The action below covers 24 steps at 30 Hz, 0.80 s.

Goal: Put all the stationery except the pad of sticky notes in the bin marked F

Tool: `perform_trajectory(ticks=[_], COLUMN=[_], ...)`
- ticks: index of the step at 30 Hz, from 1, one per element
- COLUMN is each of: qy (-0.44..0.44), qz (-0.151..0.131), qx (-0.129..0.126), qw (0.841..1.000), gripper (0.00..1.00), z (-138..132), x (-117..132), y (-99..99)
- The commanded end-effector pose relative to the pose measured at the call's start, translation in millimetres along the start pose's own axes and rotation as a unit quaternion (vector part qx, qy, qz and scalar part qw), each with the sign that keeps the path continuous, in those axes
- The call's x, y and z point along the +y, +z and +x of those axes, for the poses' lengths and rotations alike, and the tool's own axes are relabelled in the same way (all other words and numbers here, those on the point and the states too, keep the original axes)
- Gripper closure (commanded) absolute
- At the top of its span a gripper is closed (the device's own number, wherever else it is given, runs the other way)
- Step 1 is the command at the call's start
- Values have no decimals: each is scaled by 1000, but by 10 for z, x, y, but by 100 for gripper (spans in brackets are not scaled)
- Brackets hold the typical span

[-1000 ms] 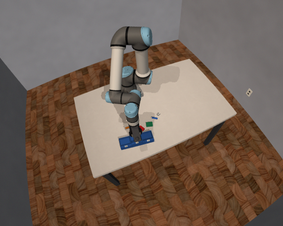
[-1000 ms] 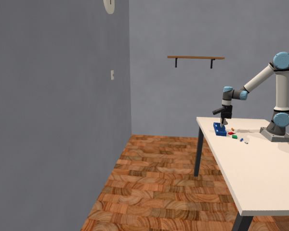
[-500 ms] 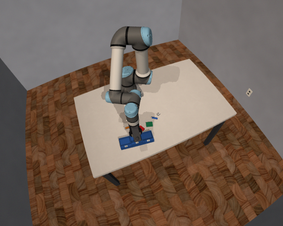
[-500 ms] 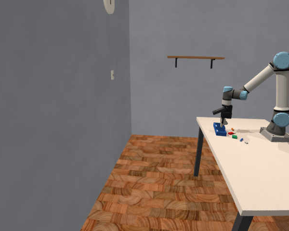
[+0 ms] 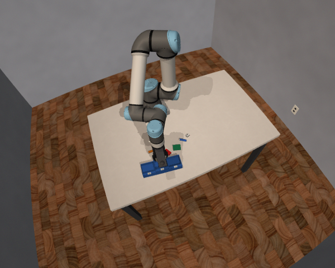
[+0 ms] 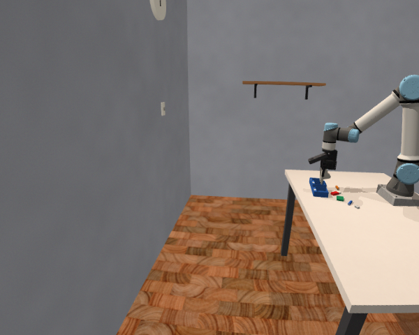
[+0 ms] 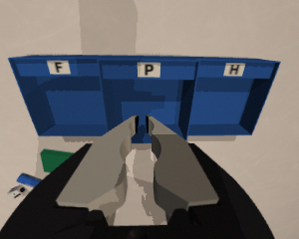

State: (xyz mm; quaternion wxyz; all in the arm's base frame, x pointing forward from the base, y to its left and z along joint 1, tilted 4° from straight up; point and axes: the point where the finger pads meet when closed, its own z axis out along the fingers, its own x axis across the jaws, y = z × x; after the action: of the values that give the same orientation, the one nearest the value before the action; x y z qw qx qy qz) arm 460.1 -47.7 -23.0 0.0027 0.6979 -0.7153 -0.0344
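A blue three-part bin unit (image 5: 148, 173) (image 6: 320, 195) stands upright. In the wrist view, bin F (image 7: 85, 69) is left, bin P (image 7: 176, 71) middle and bin H (image 7: 259, 70) right; I see nothing inside F. My gripper (image 7: 142, 117) (image 6: 321, 183) is shut and empty, with a thin gap between its tips, above bin P. A green block (image 5: 176, 147) (image 6: 340, 198) (image 7: 56, 161), perhaps the sticky notes, lies near bin F. Beyond it are a small blue piece (image 5: 182, 139) (image 6: 350, 202) (image 7: 28, 179) and a small pale thing (image 5: 187, 135) (image 6: 357, 206) (image 7: 17, 191).
A red thing (image 5: 168, 152) (image 6: 334, 192) lies beside the bin unit, partly hidden by the arm in the top view. An orange thing (image 5: 150, 151) (image 6: 336, 187) lies on the arm's other side. The table's front edge runs beyond the labelled side of the bins.
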Motion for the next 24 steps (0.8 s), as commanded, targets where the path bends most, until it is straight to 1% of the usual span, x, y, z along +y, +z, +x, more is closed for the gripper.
perform_trajectory(ticks=[1, 7, 9, 11, 16, 24], qy=[0, 0, 0, 0, 0, 0], qz=[1, 1, 1, 1, 1, 1], qx=[0, 0, 0, 0, 0, 0], qw=[1000, 1000, 1000, 1000, 1000, 1000], gripper=[96, 96, 96, 96, 96, 96], z=[1, 1, 1, 1, 1, 1], x=[-4, -4, -3, -3, -3, -3], y=[-76, -149, -229, -229, -429, -443])
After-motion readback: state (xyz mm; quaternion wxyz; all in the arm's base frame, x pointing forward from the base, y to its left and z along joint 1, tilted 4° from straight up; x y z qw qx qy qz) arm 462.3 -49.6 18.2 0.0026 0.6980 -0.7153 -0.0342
